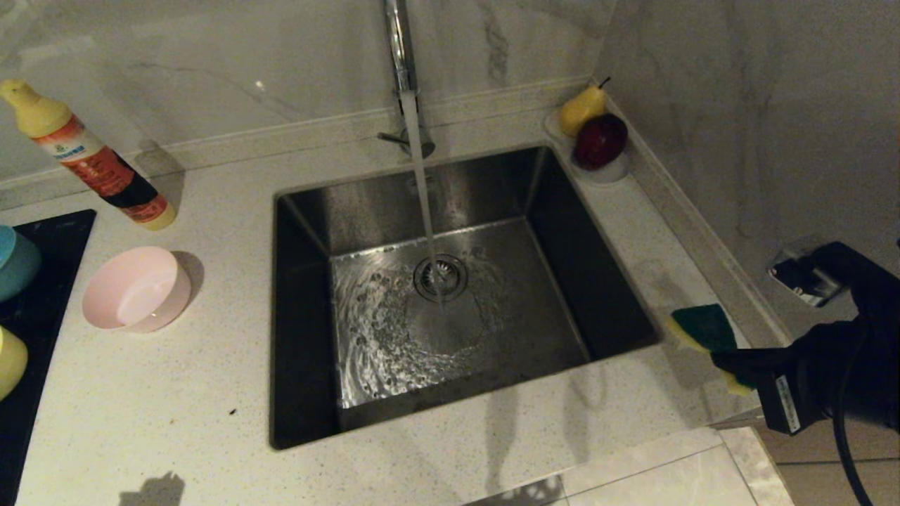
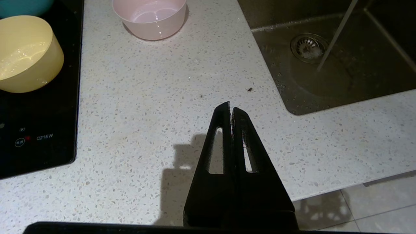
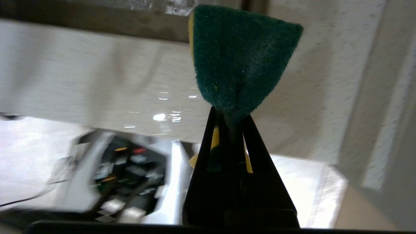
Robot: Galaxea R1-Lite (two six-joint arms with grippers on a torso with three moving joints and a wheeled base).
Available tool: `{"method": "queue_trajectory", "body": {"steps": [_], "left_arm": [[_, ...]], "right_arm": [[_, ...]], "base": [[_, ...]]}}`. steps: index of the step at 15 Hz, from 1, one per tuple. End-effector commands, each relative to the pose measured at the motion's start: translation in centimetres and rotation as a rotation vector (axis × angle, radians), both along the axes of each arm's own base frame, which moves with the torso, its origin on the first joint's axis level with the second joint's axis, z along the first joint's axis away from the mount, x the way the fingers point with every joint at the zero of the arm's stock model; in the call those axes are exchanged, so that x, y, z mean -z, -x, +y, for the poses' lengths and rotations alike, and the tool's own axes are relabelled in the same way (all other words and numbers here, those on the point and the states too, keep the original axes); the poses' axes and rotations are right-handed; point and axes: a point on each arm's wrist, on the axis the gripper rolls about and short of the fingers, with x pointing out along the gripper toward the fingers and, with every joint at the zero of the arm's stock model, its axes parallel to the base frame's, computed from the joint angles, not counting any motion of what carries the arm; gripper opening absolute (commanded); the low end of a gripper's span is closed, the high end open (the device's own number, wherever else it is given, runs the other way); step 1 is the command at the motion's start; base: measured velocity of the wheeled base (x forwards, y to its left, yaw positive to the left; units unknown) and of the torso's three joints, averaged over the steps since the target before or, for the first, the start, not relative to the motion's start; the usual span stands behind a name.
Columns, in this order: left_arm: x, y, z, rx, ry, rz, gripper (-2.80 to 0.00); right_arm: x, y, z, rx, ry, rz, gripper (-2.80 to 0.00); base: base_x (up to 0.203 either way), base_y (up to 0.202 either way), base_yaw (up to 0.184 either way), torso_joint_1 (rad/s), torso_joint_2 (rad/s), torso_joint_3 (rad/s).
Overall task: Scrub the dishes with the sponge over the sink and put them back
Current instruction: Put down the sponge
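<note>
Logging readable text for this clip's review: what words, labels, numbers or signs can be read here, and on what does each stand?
"C21EW": white print on the black cooktop, beside a small circled button mark too small to read.
Bottle label: red and white print, too blurred to read.
White sticker on the right arm's black housing: too small to read.
Nothing legible on the sponge, pink bowl or sink.

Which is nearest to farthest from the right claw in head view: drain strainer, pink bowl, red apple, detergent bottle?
From the right claw, shut on the yellow-and-green sponge:
1. Dark red apple, back right corner.
2. Round steel drain strainer, sink centre.
3. Pink plastic bowl, counter left of the sink.
4. Yellow-capped detergent bottle, far left.
</note>
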Motion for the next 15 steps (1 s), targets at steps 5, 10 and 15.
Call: {"method": "queue_trajectory", "body": {"steps": [5,10,15], "left_arm": [[1.1,-0.4,0.0,-0.002,0.0,0.042,-2.8],[1.1,-0.3,0.0,0.0,0.0,0.041,-2.8],[1.1,-0.4,0.0,-0.002,0.0,0.042,-2.8]], "right_arm": [[1.9,-1.5,-1.7,0.076,0.032,-0.054,-2.8],[3.1,-3.4,-2.5,0.091,0.021,-0.004,-2.8],[3.8,-6.2,-1.9,0.108,0.006,-0.03,-2.8]], "base": [[0.0,0.0,0.0,0.0,0.0,0.0],[0.0,0.0,0.0,0.0,0.0,0.0],[0.0,0.0,0.0,0.0,0.0,0.0]]}}
